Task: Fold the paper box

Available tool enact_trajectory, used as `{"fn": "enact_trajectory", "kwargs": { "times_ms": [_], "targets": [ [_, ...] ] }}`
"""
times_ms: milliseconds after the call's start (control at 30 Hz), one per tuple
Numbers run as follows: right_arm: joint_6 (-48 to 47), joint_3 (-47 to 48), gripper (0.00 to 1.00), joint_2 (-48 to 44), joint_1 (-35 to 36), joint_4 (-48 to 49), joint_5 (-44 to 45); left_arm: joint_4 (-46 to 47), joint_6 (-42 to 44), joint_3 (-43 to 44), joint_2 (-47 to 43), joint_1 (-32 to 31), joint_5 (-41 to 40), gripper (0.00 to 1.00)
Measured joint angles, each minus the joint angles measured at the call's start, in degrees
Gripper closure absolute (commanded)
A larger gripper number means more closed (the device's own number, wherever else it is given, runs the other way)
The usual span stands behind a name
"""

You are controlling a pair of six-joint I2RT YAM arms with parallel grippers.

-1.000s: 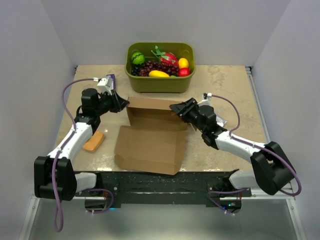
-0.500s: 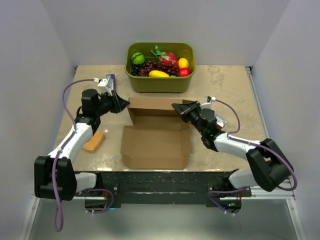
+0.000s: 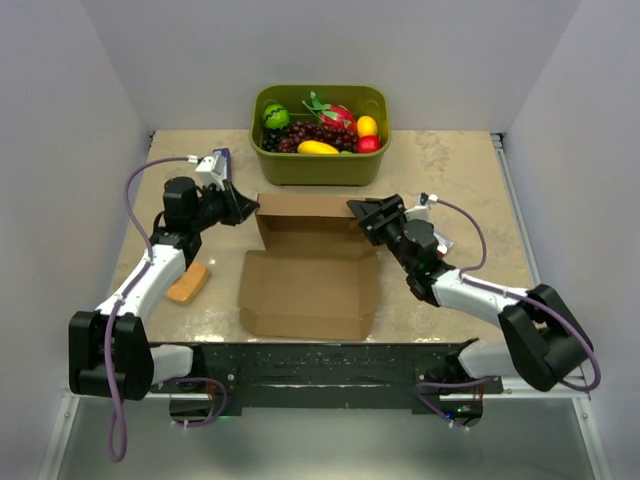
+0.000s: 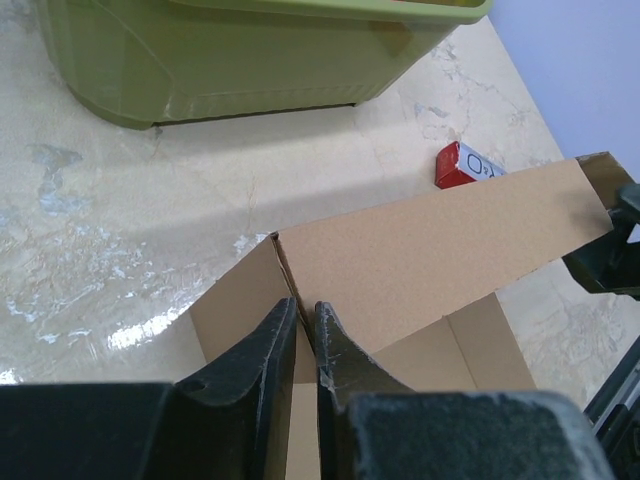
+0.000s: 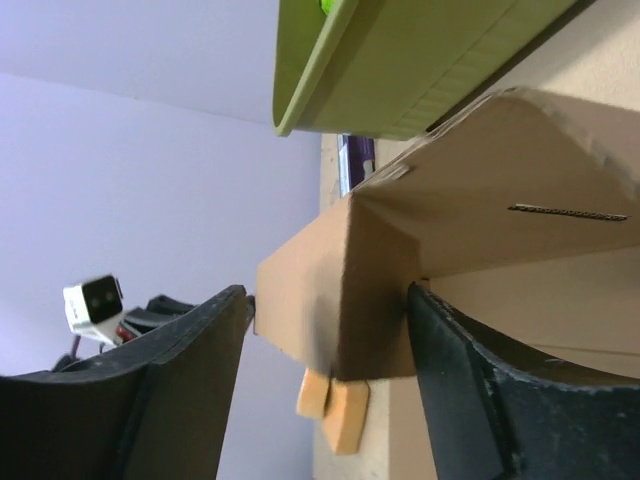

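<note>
The paper box (image 3: 310, 285) is a brown cardboard sheet lying mid-table, with its back wall standing up and a wide flat panel toward me. My left gripper (image 3: 250, 208) is at the box's back left corner. In the left wrist view it (image 4: 305, 310) is shut on the corner fold of the box (image 4: 440, 250). My right gripper (image 3: 365, 215) is at the back right corner. The right wrist view shows it (image 5: 328, 292) open, its fingers straddling the folded corner of the box (image 5: 470, 230), with a gap on the outer side.
An olive-green tub (image 3: 318, 170) of fruit stands just behind the box. An orange block (image 3: 187, 283) lies left of the box, under my left arm. A small red packet (image 4: 462, 165) lies on the table to the right of the box. Grey walls enclose the table.
The box's flat front panel has swung right and squared up with the back wall. My right gripper has shifted along the back right corner and now stands open around it. The left gripper held still.
</note>
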Motion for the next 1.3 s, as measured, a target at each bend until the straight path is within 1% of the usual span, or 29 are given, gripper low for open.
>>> {"fn": "enact_trajectory", "kwargs": {
  "times_ms": [100, 167, 200, 267, 300, 400, 467, 567, 633, 767, 833, 867, 933, 967, 1167, 1300],
  "targets": [
    [-3.3, -2.4, 0.28, -5.0, 0.0, -1.4, 0.2, 0.0, -0.1, 0.4, 0.4, 0.0, -0.1, 0.84],
    [-6.5, -3.7, 0.31, -8.7, 0.0, -3.4, 0.6, -0.1, 0.0, 0.4, 0.5, 0.0, -0.2, 0.85],
    [-8.3, -4.0, 0.34, -10.4, 0.0, -4.9, 0.8, -0.1, 0.0, 0.5, 0.5, 0.0, -0.2, 0.85],
    [-12.7, -4.1, 0.36, -13.5, 0.1, -8.2, 1.1, -0.2, 0.0, 0.5, 0.5, 0.0, -0.2, 0.85],
    [-14.4, -4.0, 0.41, -14.6, 0.2, -9.6, 1.3, -0.2, 0.0, 0.5, 0.5, 0.0, -0.2, 0.85],
    [-21.9, -4.0, 0.44, -18.2, 2.3, -15.7, 3.1, -0.2, 0.0, 0.5, 0.5, 0.0, -0.3, 0.85],
    [-26.3, -3.5, 0.45, -18.8, 4.8, -19.8, 4.8, -0.2, 0.0, 0.5, 0.5, 0.0, -0.4, 0.85],
    [-33.1, 0.0, 0.46, -15.5, 9.8, -26.9, 8.1, -0.2, 0.0, 0.5, 0.5, 0.0, -0.4, 0.85],
    [-36.1, 3.1, 0.46, -11.7, 11.1, -29.7, 8.9, -0.2, 0.0, 0.5, 0.5, 0.0, -0.4, 0.85],
    [-40.3, 9.4, 0.46, -0.8, 11.1, -33.6, 10.1, -0.2, 0.0, 0.5, 0.5, 0.0, -0.6, 0.85],
    [-41.5, 10.4, 0.44, 3.0, 10.7, -34.5, 10.1, -0.2, 0.0, 0.5, 0.5, 0.0, -0.7, 0.85],
    [-42.0, 10.5, 0.41, 4.9, 10.1, -34.8, 10.0, -0.2, 0.1, 0.5, 0.5, 0.0, -0.8, 0.85],
    [-42.4, 10.6, 0.38, 7.1, 8.7, -35.6, 10.0, -0.2, 0.2, 0.5, 0.5, 0.0, -0.9, 0.85],
    [-42.7, 10.6, 0.36, 7.9, 7.8, -36.1, 10.1, -0.2, 0.2, 0.6, 0.5, 0.0, -0.9, 0.85],
    [-44.7, 10.6, 0.29, 7.7, 4.3, -36.7, 10.7, -0.3, 0.5, 0.6, 0.5, 0.0, -1.2, 0.85],
    [-45.7, 10.6, 0.29, 7.0, 2.7, -36.3, 11.1, -0.3, 0.5, 0.7, 0.5, 0.0, -1.4, 0.85]
  ]
}}
